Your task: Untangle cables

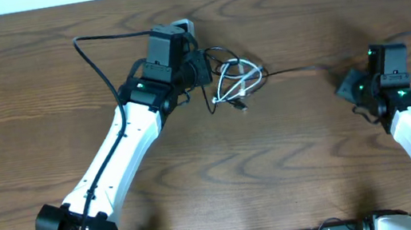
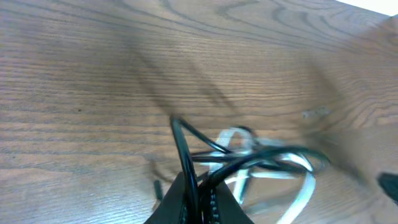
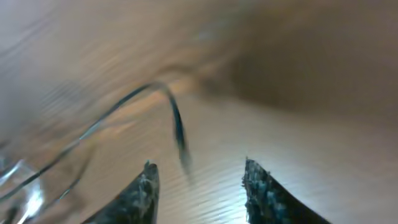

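1. Brown wood-grain tabletop [image 1: 293, 167], with the tangle near its middle.
2. Left claw [image 2: 199, 193] clenched on the long thin black cable [image 1: 296, 69] at the tangle.
3. Right claw [image 3: 199, 165] released and empty, the black cable's end loose before it.
4. Short white cable [image 1: 234, 87] looped inside the black. Pulling them apart probably needs that loose end gripped.

The left end effector [image 2: 198, 202] sits at the bottom edge, its jaws pinched together on the black cable [image 2: 182, 146], whose strands arch up from it and sweep off to the right. The white cable [image 2: 306, 183] loops among those strands on the wood-grain worktop [image 2: 93, 81]. Some strands are motion-blurred.
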Controlling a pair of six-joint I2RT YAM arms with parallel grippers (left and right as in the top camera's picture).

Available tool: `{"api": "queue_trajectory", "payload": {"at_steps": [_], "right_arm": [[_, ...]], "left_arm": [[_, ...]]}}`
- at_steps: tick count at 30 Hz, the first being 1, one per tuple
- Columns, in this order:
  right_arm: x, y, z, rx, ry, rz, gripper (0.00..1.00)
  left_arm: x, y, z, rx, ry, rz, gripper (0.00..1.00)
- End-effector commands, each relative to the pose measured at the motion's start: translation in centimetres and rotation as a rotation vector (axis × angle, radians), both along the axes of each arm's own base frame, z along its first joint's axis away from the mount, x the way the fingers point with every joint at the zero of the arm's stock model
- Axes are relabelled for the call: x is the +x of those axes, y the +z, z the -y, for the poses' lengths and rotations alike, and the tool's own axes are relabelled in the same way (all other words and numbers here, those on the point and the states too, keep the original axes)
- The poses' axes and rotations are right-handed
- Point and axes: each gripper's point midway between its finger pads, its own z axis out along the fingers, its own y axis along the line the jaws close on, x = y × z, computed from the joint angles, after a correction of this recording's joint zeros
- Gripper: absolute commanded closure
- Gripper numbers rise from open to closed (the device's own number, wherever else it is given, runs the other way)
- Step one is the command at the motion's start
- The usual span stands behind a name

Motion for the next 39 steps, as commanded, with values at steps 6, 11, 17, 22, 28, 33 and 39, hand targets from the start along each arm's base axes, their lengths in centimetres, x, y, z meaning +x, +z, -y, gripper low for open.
{"api": "queue_trajectory", "payload": {"at_steps": [6, 11, 17, 22, 28, 33, 39], "right_arm": [[-0.5, 4.3, -11.7, 0.244, 0.536, 0.193, 0.48], [-1.5, 4.4, -14.5, 0.250, 0.620, 0.196, 0.42], [-0.8, 3.5, -13.5, 0.153, 0.554, 0.183, 0.46], [-0.2, 1.0, -10.4, 0.002, 0.426, 0.103, 0.52], [-1.0, -2.6, -9.8, -0.014, 0.410, -0.026, 0.99], [-1.8, -4.7, -2.8, -0.196, 0.122, -0.165, 0.99], [-3.5, -5.4, 4.1, -0.206, -0.177, -0.266, 0.99]], "left_arm": [[-3.2, 4.5, 6.4, -0.241, -0.307, 0.039, 0.93], [-6.4, 6.8, 10.6, -0.316, -0.552, 0.127, 0.93], [-7.8, 7.4, 12.0, -0.329, -0.621, 0.153, 0.93], [-8.6, 8.0, 12.5, -0.371, -0.676, 0.153, 0.93], [-7.6, 7.4, 11.9, -0.329, -0.619, 0.158, 0.93], [-4.0, 4.5, 7.8, -0.150, -0.405, 0.138, 0.93], [-0.6, 2.1, 0.0, -0.061, -0.184, 0.055, 0.93]]}}
